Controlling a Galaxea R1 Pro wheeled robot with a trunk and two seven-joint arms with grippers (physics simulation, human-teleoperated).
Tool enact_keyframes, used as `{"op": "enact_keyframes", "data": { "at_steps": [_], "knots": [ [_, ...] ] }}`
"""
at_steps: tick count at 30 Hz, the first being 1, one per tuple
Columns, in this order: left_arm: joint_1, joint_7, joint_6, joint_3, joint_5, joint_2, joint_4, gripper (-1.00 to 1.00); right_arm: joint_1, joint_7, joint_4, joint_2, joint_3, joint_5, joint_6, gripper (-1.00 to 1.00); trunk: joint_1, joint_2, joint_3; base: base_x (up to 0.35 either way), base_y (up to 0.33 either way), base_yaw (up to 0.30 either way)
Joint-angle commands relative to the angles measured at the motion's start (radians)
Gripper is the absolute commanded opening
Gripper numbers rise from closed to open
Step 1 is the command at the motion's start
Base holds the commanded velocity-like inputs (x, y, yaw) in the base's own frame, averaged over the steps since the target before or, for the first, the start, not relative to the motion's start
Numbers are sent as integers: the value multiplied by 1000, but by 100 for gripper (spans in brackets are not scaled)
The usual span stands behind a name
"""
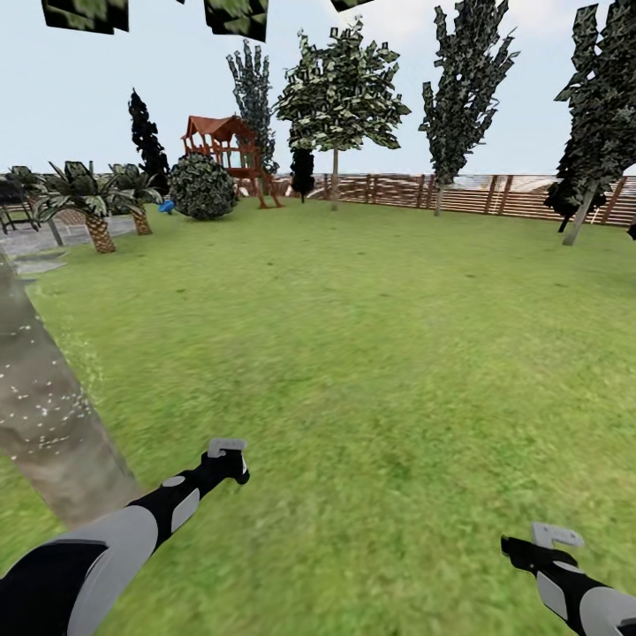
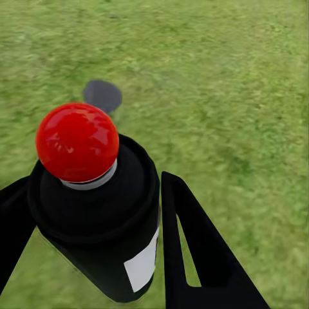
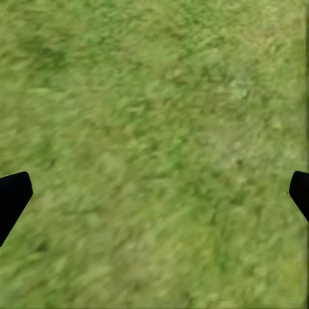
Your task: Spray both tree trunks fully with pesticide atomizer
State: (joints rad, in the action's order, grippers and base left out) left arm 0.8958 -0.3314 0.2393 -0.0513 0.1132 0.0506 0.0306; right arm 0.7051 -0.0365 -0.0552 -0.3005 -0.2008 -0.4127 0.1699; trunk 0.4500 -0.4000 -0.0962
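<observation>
Risk lay in aim: our left gripper (image 2: 154, 225) clamped the atomizer (image 2: 96, 212) above grass, nozzle off the speckled trunk (image 1: 44, 415) beside us; our right gripper (image 3: 154, 193) hung spread, empty.

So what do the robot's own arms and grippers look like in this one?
Both arms are glossy black with light grey shell panels. The left gripper and right gripper each have a pale grey bracket on a black wrist. Up close, the fingers are flat, black and wedge-shaped with triangular cut-outs. No cables or markings visible.

Bright, even daylight; soft blurry renders, with a small round grey part by the atomizer's red top.
</observation>
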Motion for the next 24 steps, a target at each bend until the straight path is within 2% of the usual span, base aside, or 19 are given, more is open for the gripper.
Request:
{"op": "enact_keyframes", "data": {
  "at_steps": [1,10,11,13,24],
  "knots": [
    [0,0,0,1,0,0,0,-100,0,-3,0,0,0,0,0,100,0,0,0,325,-169,0],
    [0,0,0,1,0,0,0,-100,0,-6,0,5,0,-1,-1,100,0,0,0,332,-147,0],
    [0,0,0,1,0,0,0,-100,0,-16,0,33,0,-1,0,100,0,0,0,335,-139,0],
    [0,0,0,1,0,0,0,-100,-1,-52,0,48,0,-2,1,100,0,0,2,335,-139,-55],
    [0,0,0,1,0,0,0,-100,0,-68,0,54,0,-3,1,100,0,0,11,335,-139,-18]
  ]
}}
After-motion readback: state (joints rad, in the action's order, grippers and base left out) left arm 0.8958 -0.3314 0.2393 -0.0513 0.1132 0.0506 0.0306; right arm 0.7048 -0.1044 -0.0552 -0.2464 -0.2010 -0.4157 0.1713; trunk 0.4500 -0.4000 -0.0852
